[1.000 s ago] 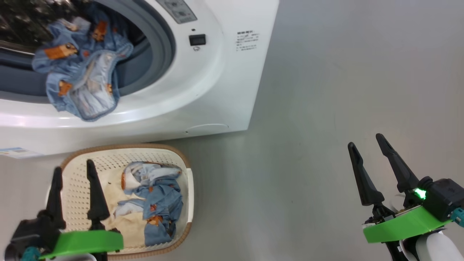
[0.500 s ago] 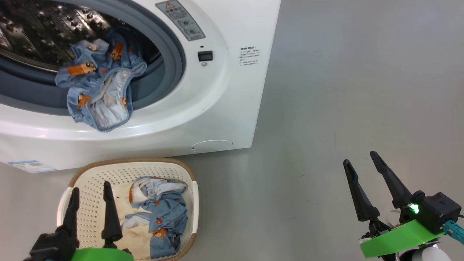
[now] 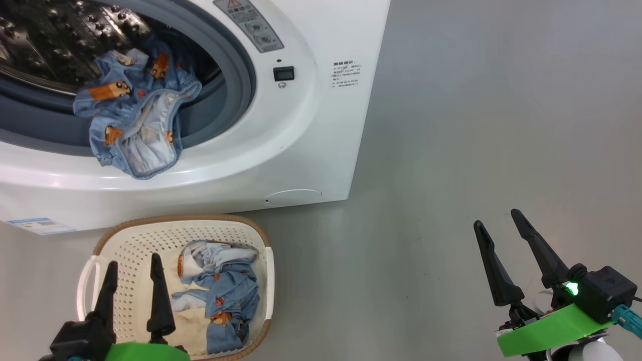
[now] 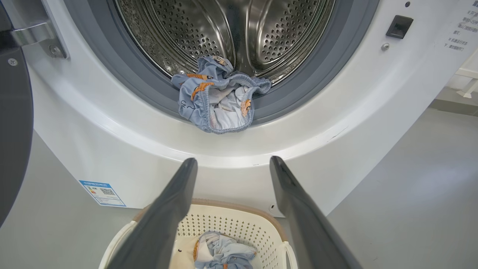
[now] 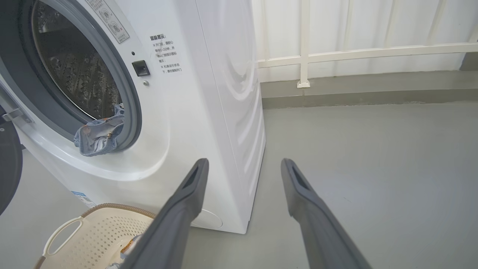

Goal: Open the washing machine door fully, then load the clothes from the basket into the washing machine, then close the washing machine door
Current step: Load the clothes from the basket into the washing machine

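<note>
While left wrist view catches the washing machine door (image 4: 15,130), left claw (image 3: 133,259) and right claw (image 3: 495,217) splayed, empty

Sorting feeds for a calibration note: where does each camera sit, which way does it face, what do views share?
Head view: on the head, looking down at the washing machine, basket and floor; left gripper lower left, right gripper lower right, jaws open.
Left wrist view: on the left wrist, facing the drum between its own jaws.
Right wrist view: on the right wrist, facing the washing machine's right corner, between its own jaws.
Shared: garment draped over the gasket.
</note>
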{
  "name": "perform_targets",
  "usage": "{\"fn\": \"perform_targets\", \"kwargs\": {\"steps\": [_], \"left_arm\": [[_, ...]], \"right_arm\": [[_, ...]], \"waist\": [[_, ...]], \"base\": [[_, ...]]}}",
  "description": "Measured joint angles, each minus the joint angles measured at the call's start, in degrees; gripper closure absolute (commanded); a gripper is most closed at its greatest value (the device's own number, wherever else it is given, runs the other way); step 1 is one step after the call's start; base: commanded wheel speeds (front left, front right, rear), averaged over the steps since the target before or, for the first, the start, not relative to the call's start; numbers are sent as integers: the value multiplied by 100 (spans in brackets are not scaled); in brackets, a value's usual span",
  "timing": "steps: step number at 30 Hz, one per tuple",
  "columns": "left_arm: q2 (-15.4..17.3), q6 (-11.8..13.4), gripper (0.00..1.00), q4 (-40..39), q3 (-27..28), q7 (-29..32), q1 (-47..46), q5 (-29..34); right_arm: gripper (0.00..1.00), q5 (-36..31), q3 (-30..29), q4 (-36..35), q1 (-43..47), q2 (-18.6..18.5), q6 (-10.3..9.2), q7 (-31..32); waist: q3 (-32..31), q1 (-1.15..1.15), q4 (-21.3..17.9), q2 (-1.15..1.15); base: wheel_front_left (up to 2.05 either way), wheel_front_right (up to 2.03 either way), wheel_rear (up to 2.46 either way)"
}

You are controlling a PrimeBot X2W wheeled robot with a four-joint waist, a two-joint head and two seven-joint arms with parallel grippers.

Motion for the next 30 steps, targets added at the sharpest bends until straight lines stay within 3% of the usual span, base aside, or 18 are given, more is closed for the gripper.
{"fn": "perform_targets", "kwargs": {"steps": [10,20,30], "left_arm": [[74,5,0,151,62,127,-360,-60],[235,-96,0,589,159,394,-1406,-241],[780,-325,0,1031,368,936,-2527,-393]], "right_arm": [[0,1,9,-32,-15,16,0,0],[0,2,19,-101,-175,13,0,0],[0,57,96,-107,-404,81,0,0]], "waist": [[176,0,-40,0],[543,0,-85,0],[907,1,-361,0]], "base": [[0,0,0],[0,0,0],[0,0,0]]}}
